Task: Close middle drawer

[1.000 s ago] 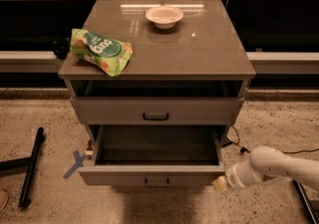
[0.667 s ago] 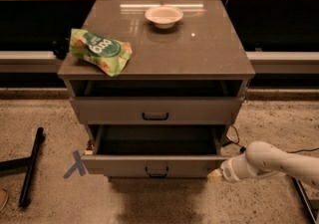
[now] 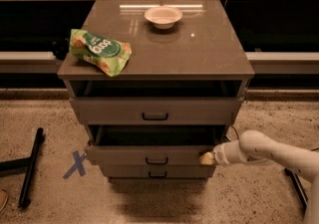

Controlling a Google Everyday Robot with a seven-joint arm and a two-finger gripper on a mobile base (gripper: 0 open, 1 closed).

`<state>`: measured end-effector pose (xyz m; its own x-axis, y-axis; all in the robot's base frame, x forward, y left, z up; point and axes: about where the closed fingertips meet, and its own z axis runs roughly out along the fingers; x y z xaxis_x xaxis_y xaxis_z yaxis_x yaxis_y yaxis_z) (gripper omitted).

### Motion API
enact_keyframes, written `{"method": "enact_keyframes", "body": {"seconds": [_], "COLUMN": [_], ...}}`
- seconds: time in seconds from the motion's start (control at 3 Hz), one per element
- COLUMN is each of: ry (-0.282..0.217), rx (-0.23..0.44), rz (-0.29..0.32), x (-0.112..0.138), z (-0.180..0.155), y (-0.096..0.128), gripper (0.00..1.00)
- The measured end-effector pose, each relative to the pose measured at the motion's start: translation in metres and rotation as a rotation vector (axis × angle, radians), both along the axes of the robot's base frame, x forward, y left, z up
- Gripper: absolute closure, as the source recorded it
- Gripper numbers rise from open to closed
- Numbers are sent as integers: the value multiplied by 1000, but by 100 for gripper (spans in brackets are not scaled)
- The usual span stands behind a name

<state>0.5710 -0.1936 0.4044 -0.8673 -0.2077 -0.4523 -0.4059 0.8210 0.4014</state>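
Grey flat-fronted middle drawer with a small dark rectangular pull (image 3: pixel 149 155) sits partly out of the grey three-drawer cabinet (image 3: pixel 154 75), dark interior showing above its front panel. It projects past the near-identical lowest drawer (image 3: pixel 154 171) beneath. The white-sleeved arm (image 3: pixel 269 149) reaches in low from the right, and the pale end effector (image 3: pixel 207 158) rests against the right end of the drawer front, a placement that fits a push on the panel rather than a grab at the pull. Open or closed state of the end effector: cannot tell. Contact is off-centre, so the drawer may rack on its slides. The taller uppermost drawer (image 3: pixel 154 111) also stands slightly out. On the bench (image 3: pixel 209 54): shallow white bowl (image 3: pixel 163 16) and green crinkled snack bag (image 3: pixel 99 51), both well apart from the work. Judged: closing begun, not finished.
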Motion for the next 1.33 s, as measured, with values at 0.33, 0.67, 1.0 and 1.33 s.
{"method": "enact_keyframes", "body": {"seconds": [0.33, 0.67, 1.0, 1.33], "ry": [-6, -32, -62, -72], "rx": [5, 36, 81, 107], "rz": [-1, -21, -55, -77], "x": [5, 21, 30, 21], "z": [1, 6, 10, 11], "y": [3, 8, 4, -9], "gripper": [100, 100, 100, 100]}}
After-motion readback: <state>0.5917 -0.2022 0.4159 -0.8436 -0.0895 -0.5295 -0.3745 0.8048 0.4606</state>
